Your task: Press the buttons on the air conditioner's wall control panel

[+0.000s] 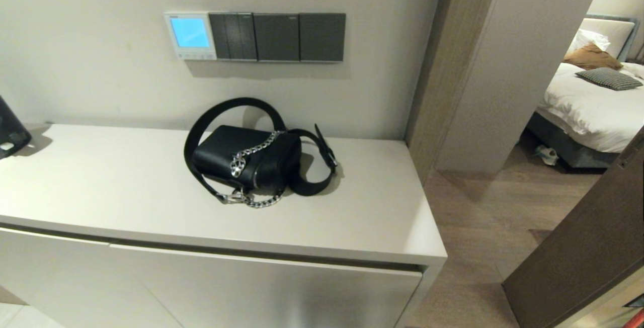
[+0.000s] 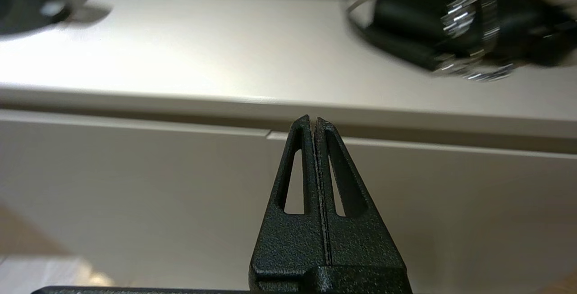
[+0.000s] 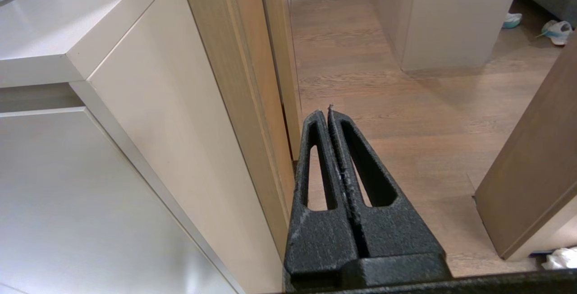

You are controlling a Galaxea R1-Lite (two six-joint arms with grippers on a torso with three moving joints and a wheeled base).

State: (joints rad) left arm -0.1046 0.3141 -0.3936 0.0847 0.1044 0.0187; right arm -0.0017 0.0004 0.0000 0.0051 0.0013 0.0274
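The white wall control panel hangs on the wall above the cabinet, its screen lit light blue. The row of tiny buttons runs along its bottom edge. Neither gripper shows in the head view. My left gripper is shut and empty, low in front of the cabinet's front face, below its top edge. My right gripper is shut and empty, beside the cabinet's right end, over the wooden floor.
Three dark grey switch plates sit right of the panel. A black handbag with strap and chain lies on the cabinet top, below the panel. A dark object stands at the far left. A door stands open at the right.
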